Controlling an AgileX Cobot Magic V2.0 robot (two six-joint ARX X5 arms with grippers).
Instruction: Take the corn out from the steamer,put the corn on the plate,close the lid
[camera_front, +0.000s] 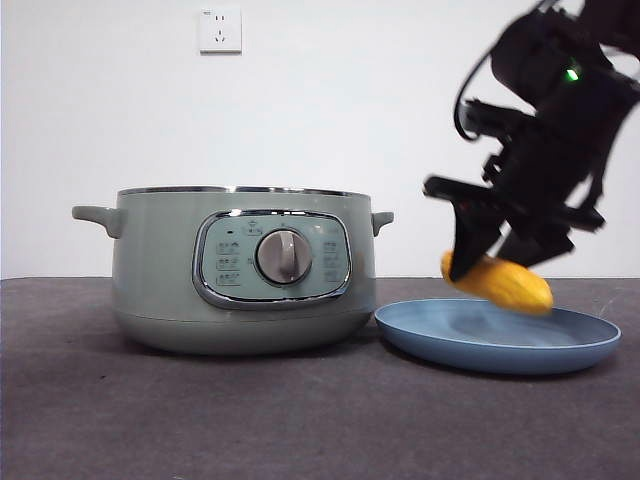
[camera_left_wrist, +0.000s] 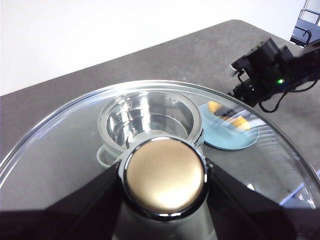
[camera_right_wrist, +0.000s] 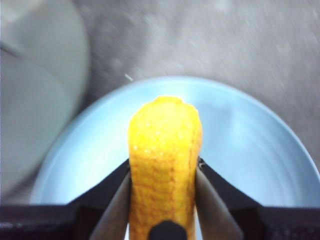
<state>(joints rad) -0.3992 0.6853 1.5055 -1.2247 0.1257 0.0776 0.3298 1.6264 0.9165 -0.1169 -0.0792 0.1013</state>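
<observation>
The steamer (camera_front: 240, 270) stands open at left. The left gripper (camera_left_wrist: 162, 180), raised above it, is clamped on the lid (camera_left_wrist: 60, 145) by its knob. At right, the right gripper (camera_front: 500, 262) pinches the corn (camera_front: 497, 282) between its jaws, low over the plate (camera_front: 497, 338).

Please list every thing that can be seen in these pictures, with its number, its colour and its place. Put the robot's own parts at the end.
steamer: one, pale sage green with a silver dial, on the table beside the plate, open with no lid on it.
plate: one, light blue, on the table next to the steamer.
corn: one, yellow-orange, held just above the plate, tilted.
lid: one, clear glass with a metallic knob, held up in the air above the table.
table: one, dark grey.
wall socket: one, white, on the white wall.
right gripper: black, shut on the corn over the plate.
left gripper: black, shut on the lid's knob.
</observation>
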